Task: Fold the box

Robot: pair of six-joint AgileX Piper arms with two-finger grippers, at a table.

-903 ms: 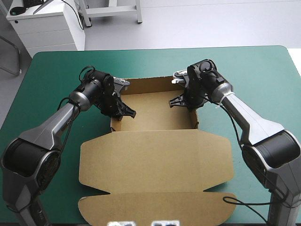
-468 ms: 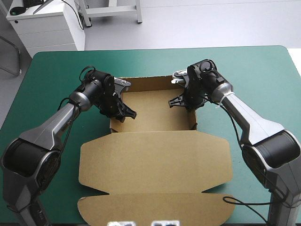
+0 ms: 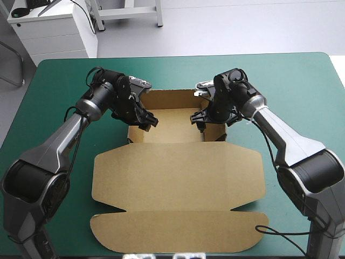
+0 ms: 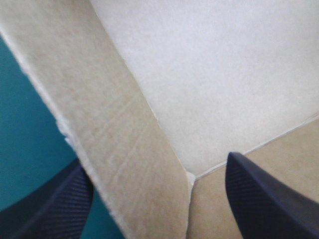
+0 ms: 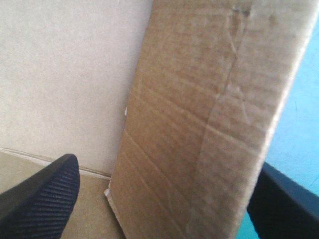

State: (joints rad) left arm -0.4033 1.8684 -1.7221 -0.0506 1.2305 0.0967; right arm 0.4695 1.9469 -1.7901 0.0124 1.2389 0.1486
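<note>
Our left hand (image 3: 146, 122) and right hand (image 3: 198, 117), both released, straddle side walls of the box (image 3: 178, 178) and are about to pull away from them.

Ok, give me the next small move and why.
Probably lift both clear of the walls they straddle. The left gripper and right gripper stand open, each with one finger inside and one outside a raised side wall of the brown box, so nothing is gripped.
</note>
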